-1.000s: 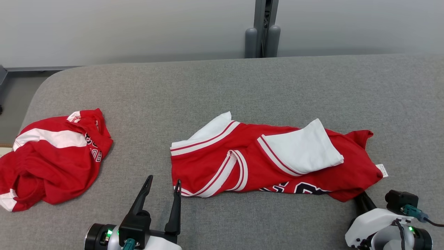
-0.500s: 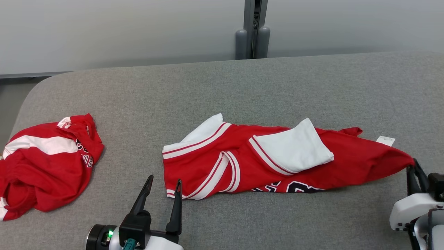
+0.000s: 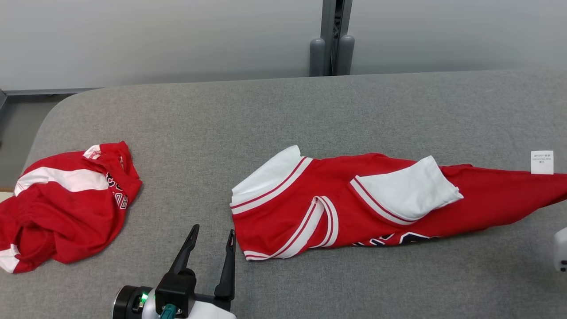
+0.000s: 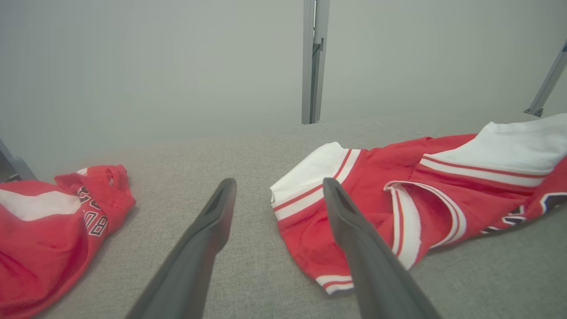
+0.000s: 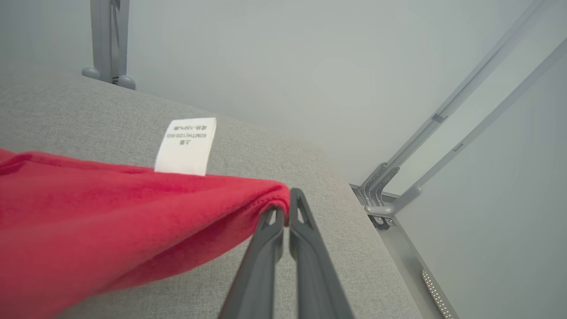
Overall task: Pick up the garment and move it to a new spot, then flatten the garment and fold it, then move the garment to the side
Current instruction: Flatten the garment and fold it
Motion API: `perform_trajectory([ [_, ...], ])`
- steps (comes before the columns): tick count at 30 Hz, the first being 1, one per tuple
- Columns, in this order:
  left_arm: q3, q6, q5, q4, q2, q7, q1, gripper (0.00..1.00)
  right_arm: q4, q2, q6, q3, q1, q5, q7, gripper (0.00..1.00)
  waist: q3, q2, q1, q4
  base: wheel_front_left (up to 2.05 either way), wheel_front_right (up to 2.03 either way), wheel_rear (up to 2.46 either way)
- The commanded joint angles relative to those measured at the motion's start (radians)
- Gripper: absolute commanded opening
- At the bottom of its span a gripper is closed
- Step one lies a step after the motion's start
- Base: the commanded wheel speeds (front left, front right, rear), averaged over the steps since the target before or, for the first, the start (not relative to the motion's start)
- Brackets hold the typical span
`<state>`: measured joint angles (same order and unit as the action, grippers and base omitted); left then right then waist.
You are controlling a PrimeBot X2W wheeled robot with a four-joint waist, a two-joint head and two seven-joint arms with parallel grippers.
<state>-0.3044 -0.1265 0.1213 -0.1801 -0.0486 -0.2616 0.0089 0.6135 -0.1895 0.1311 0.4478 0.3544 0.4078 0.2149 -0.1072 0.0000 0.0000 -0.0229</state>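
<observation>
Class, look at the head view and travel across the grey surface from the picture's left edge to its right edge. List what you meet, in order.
crumpled red garment → left hand → stretched-out red and white garment → white label

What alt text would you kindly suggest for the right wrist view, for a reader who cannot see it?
The right claw, shut, pinches the corner of a red garment stretched over a grey padded table. A white care label stands up from the garment's edge; a pale wall and metal struts lie behind.
</observation>
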Motion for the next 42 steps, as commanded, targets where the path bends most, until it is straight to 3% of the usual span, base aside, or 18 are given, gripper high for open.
perform_trajectory([
  [1,0.003,0.002,-0.006,-0.002,-0.003,-0.004,-0.025,1.0,0.014,-0.001,-0.001,0.005,0.025,0.013,0.005,0.0,-0.004,0.0,0.0,-0.002,0.0,0.0,0.0],
  [2,0.004,0.002,-0.007,-0.003,-0.004,-0.004,-0.025,1.0,0.038,0.003,-0.001,0.01,0.039,0.023,0.006,0.0,-0.006,0.0,0.0,-0.002,0.0,0.0,0.0],
  [3,0.003,0.003,-0.008,-0.004,-0.003,-0.004,-0.025,1.0,0.059,0.006,-0.001,0.015,0.053,0.032,0.008,0.23,-0.008,0.0,0.0,-0.003,0.0,0.0,0.0],
  [4,0.003,0.004,-0.009,-0.005,-0.003,-0.004,-0.024,1.0,0.081,0.008,-0.001,0.019,0.065,0.044,0.008,0.49,-0.009,0.0,0.0,-0.003,0.0,0.0,0.0],
  [5,0.002,0.004,-0.01,-0.006,-0.003,-0.004,-0.026,1.0,0.103,0.008,-0.001,0.026,0.077,0.053,0.01,1.0,-0.01,0.0,0.0,-0.003,0.0,0.0,0.0],
  [10,0.018,-0.003,-0.015,-0.003,-0.003,-0.004,-0.027,1.0,0.135,0.011,-0.001,0.069,0.116,0.113,0.03,1.0,-0.007,0.0,0.0,0.011,0.0,0.0,0.0],
  [13,0.027,-0.008,-0.015,0.0,-0.003,-0.004,-0.015,1.0,0.108,0.044,-0.001,0.075,0.132,0.138,0.043,1.0,0.001,0.0,0.0,0.029,0.0,0.0,0.0],
  [19,0.026,-0.008,-0.009,0.002,-0.004,-0.004,-0.003,1.0,0.042,0.117,-0.001,-0.012,0.094,0.088,0.052,1.0,0.031,0.0,0.0,0.054,0.0,0.0,0.0],
  [25,0.033,-0.004,-0.019,0.001,-0.004,-0.004,0.011,1.0,-0.103,0.135,-0.001,-0.093,0.006,0.078,0.051,1.0,0.066,0.0,0.0,0.063,0.0,0.0,0.0],
  [30,0.045,0.001,-0.025,0.002,-0.003,-0.004,0.03,1.0,-0.189,0.137,-0.001,-0.193,-0.05,-0.016,0.03,1.0,0.085,0.0,0.0,0.07,0.0,0.0,0.0],
  [36,0.044,0.005,-0.019,0.008,-0.003,-0.004,0.038,1.0,-0.291,0.136,-0.001,-0.352,-0.127,-0.213,-0.029,1.0,0.094,0.0,0.0,0.073,0.0,0.0,0.0],
  [42,0.028,0.0,0.004,0.014,-0.003,-0.004,0.038,1.0,-0.279,0.137,-0.001,-0.471,-0.202,-0.399,-0.005,1.0,0.107,0.0,0.0,0.065,0.0,0.0,0.0],
])
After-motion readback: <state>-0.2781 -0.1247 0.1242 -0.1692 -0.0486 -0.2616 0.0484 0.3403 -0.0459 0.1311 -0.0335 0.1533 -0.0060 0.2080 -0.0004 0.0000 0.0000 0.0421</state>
